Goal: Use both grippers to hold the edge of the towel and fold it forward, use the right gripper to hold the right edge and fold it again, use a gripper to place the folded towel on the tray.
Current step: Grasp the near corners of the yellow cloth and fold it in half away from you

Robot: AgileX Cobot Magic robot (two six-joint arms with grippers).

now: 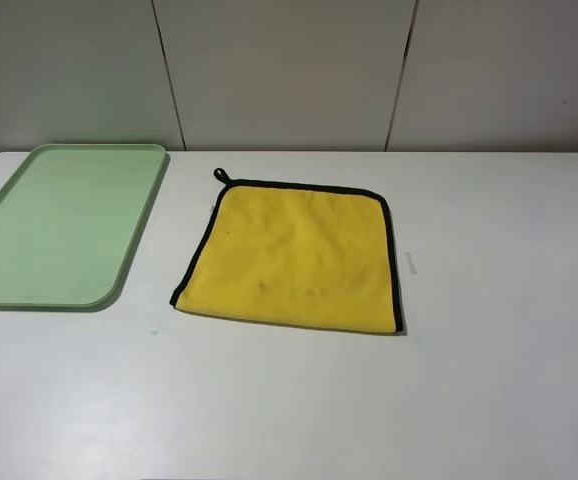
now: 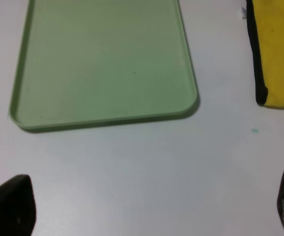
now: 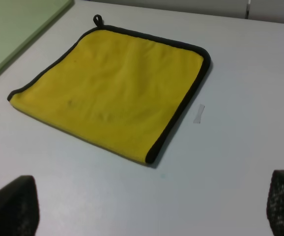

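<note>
Currently the towel is laid flat on the tabletop, right of the tray. Squarely at it is aimed the right end effector, released and nearer; the left end effector, likewise released, is aimed at the tray.

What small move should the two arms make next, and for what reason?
Probably lower the left gripper and right gripper toward the near edge of the towel, one at each corner: the towel lies flat, untouched, beside the tray, and both grippers stand open, away from it.
</note>
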